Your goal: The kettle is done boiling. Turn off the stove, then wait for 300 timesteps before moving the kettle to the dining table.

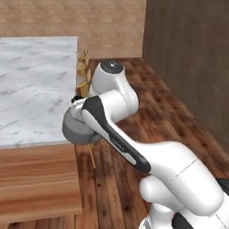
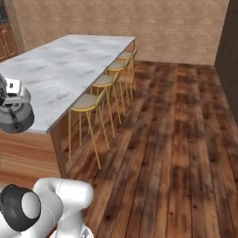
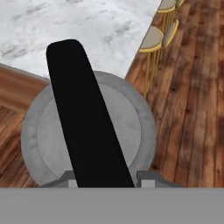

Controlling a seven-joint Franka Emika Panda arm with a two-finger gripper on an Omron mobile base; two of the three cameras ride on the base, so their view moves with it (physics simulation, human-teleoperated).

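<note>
One kettle point(image 1: 77, 129), one marble tabletop point(image 1: 36, 85) and one claw point(image 3: 107, 181) are present. Four yellow-legged stools point(image 2: 88, 103) stand in a row along the long side of the tabletop in the right base view.

The kettle hangs in the air at the near corner of the tabletop, its grey body level with the tabletop edge and partly overlapping it. The claw is clamped on the dark arched handle point(image 3: 87, 122) from above; the jaws are drawn in against the handle's sides.

The left base view shows the white arm point(image 1: 134, 147) reaching across the wooden floor point(image 1: 156, 116) to the kettle, with a dark wall panel point(image 1: 188, 62) beyond the tabletop. Three stool seats point(image 1: 82, 67) are partly visible there, just past the tabletop edge.

The right base view shows the full length of the tabletop, the brick wall point(image 2: 176, 28) behind it, and the kettle point(image 2: 16, 118) at the near end.

The hand view looks straight down on the kettle's round top point(image 3: 127, 127), with the tabletop corner point(image 3: 87, 30) behind it and two stool seats point(image 3: 153, 39) beside that corner.

Small brand lettering can be made out on the arm's dark stripe in the left base view.
</note>
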